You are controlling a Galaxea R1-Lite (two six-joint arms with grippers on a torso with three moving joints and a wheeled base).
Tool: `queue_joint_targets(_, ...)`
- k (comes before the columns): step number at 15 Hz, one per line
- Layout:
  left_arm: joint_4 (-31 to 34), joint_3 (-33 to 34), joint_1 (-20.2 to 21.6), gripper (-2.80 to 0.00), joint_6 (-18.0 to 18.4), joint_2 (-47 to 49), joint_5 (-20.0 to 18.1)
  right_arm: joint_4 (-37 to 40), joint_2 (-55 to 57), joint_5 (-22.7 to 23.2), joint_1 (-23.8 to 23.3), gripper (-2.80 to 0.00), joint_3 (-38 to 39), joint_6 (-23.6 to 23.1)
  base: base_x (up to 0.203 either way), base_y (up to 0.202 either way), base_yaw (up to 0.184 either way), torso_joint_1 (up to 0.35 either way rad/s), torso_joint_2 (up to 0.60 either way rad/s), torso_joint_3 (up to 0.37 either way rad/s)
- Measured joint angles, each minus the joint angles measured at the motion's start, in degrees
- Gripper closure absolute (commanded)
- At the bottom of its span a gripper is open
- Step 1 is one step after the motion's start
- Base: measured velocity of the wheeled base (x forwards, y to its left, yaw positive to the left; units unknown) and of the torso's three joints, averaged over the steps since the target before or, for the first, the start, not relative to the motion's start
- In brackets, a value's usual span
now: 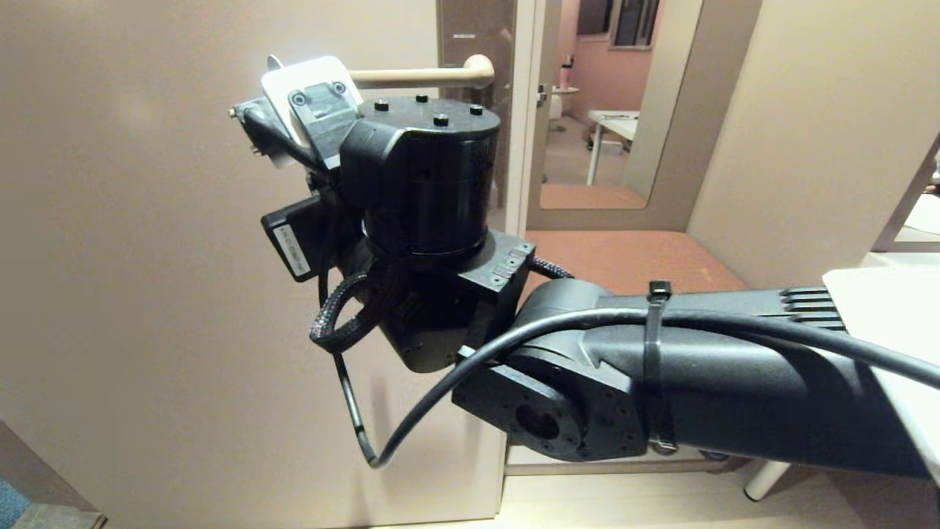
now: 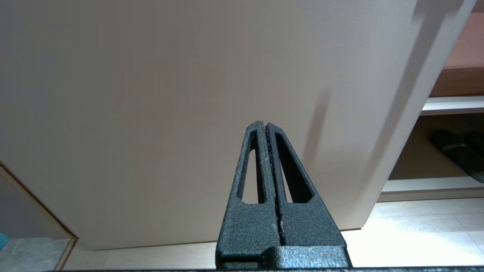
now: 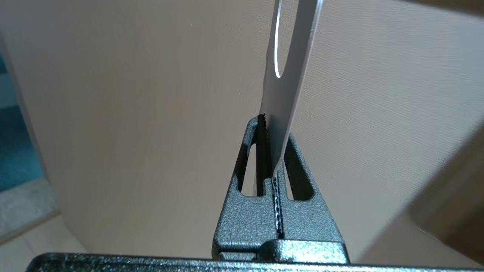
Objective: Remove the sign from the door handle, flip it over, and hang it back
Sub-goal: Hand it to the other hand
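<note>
My right gripper (image 3: 275, 130) is shut on the lower end of the sign (image 3: 283, 98). The right wrist view shows the sign edge-on, pale grey-white, with its hole toward the far end, close in front of the cream door (image 3: 132, 113). In the head view my right arm reaches up to the door, and its black wrist (image 1: 422, 176) hides the gripper and the sign. The cream door handle (image 1: 426, 73) juts out just above that wrist, from a brownish-grey backplate (image 1: 470, 29). My left gripper (image 2: 264, 124) is shut on nothing, low before the door.
The door's edge (image 1: 523, 110) stands right of the handle. Beyond it are a mirror panel (image 1: 624, 110) and a brown bench top (image 1: 631, 261). Dark slippers (image 2: 455, 151) lie on a low shelf beside the door's foot.
</note>
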Motion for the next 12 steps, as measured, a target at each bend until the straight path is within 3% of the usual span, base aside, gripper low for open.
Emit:
queue_joint_targets(6, 0.0, 0.0, 0.0, 0.0, 0.0, 0.0, -0.1, -0.1, -11.8, -2.1, -1.4, 0.0, 15.9, -1.2, 0.0, 0.0, 0.0, 0.0, 0.0, 0.0)
queue_joint_targets(12, 0.0, 0.0, 0.0, 0.0, 0.0, 0.0, 0.0, -0.1, -23.3, -3.4, -9.4, 0.0, 29.9, -1.2, 0.0, 0.0, 0.0, 0.0, 0.0, 0.0)
